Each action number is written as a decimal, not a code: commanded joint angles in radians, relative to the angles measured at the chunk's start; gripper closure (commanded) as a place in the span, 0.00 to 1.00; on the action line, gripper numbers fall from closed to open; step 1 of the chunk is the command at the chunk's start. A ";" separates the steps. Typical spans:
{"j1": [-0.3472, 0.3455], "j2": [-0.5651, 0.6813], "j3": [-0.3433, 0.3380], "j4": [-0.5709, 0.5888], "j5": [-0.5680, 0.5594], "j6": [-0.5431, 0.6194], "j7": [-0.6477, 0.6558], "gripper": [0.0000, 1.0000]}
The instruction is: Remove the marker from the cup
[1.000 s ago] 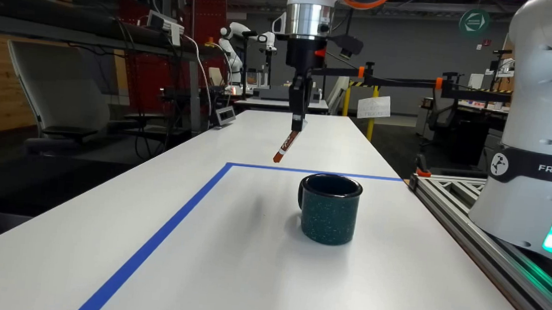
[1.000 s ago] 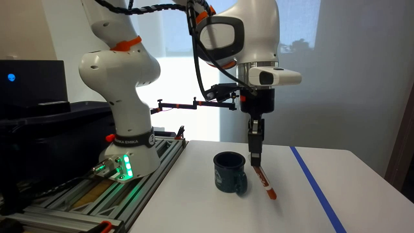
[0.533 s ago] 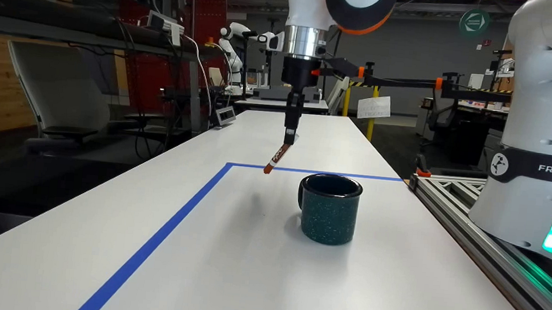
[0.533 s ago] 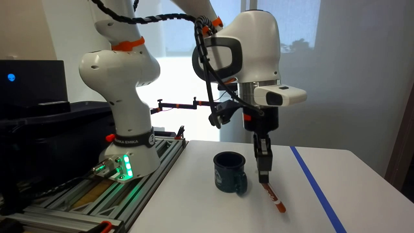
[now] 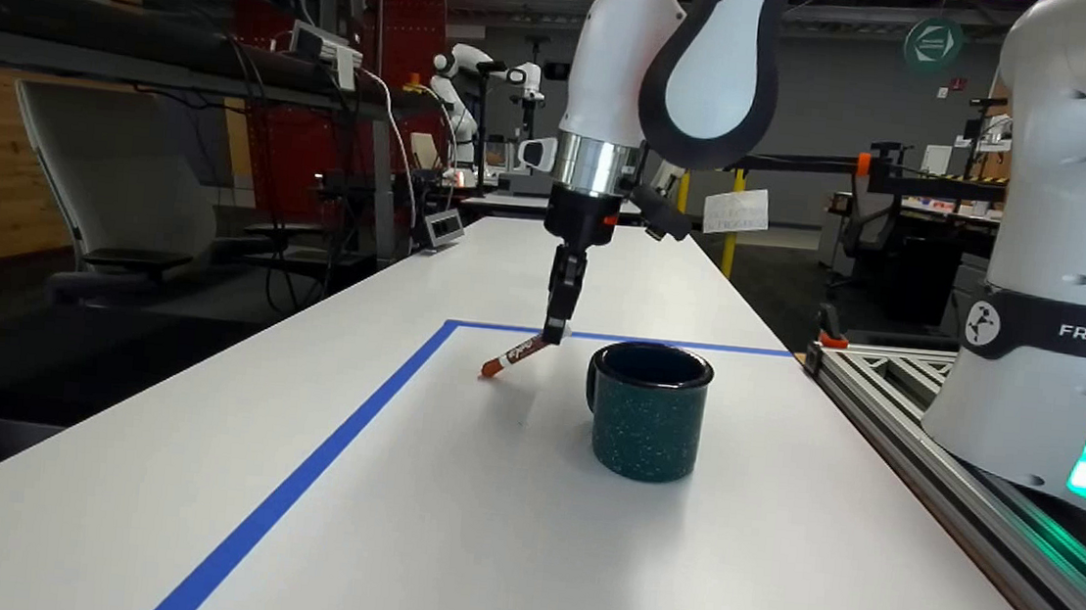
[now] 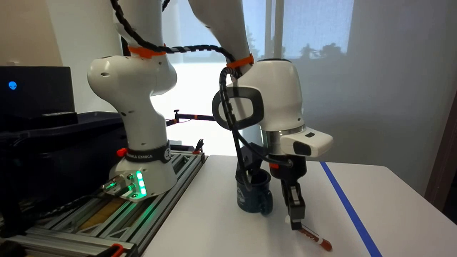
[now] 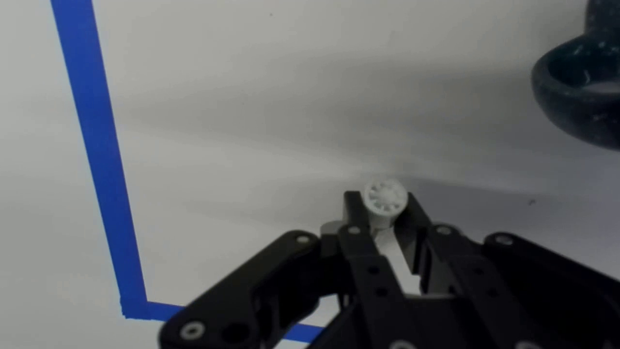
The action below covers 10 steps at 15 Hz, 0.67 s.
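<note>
The marker (image 5: 521,352) is reddish-brown with a white band and an orange-red end. It is outside the cup, slanting down away from my gripper (image 5: 554,331), low over the table; I cannot tell whether its lower end touches. My gripper is shut on its other end, also in an exterior view (image 6: 296,225). In the wrist view the marker's pale round end (image 7: 386,196) sits between the fingertips (image 7: 356,208). The dark teal cup (image 5: 647,427) stands upright beside the gripper. The wrist camera hides part of its rim in an exterior view (image 6: 250,201). The wrist view shows its handle (image 7: 576,114).
Blue tape (image 5: 302,471) marks lines on the white table (image 5: 443,552); it also shows in the wrist view (image 7: 104,155). A metal rail (image 6: 171,205) and the robot's base (image 6: 146,178) stand along one table edge.
My gripper has come down towards the table with the marker held and has tilted. The marker now slants flatter and lower. The cup has not moved.
</note>
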 commanded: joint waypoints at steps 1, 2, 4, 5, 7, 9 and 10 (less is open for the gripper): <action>-0.012 0.075 0.010 0.000 0.012 0.040 0.000 0.95; -0.008 0.084 0.003 0.001 0.009 0.025 0.005 0.95; 0.014 0.089 -0.027 0.001 0.002 -0.029 0.016 0.95; 0.029 0.087 -0.042 0.002 -0.002 -0.050 0.024 0.95; 0.065 0.067 -0.075 0.004 -0.014 -0.109 0.050 0.95; 0.101 0.042 -0.099 0.010 -0.030 -0.171 0.085 0.95; 0.120 0.030 -0.112 0.014 -0.047 -0.199 0.109 0.95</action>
